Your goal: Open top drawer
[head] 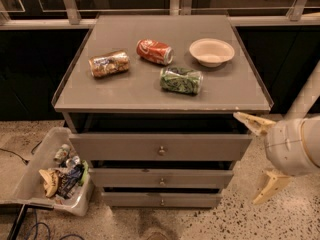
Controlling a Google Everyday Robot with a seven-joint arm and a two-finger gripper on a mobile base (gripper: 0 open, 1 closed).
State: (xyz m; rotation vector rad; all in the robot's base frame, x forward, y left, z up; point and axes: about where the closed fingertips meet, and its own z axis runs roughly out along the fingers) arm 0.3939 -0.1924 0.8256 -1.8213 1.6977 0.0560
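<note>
The top drawer [125, 146] is the widest grey front of the three, with a small round metal knob [161, 150] at its centre. It stands a little out from the cabinet, with a dark gap above it. My gripper [261, 156] is at the right of the cabinet, level with the drawer's right end. It is open and empty: its upper finger [252, 123] is close to the drawer's top right corner and its lower finger [270, 186] hangs over the floor.
On the cabinet top [125, 91] lie a brown can [108, 64], a red can [155, 51], a green can [181, 80] and a white bowl [211, 51]. Two narrower drawers [125, 177] sit below. A bin of trash [55, 171] stands on the floor at the left.
</note>
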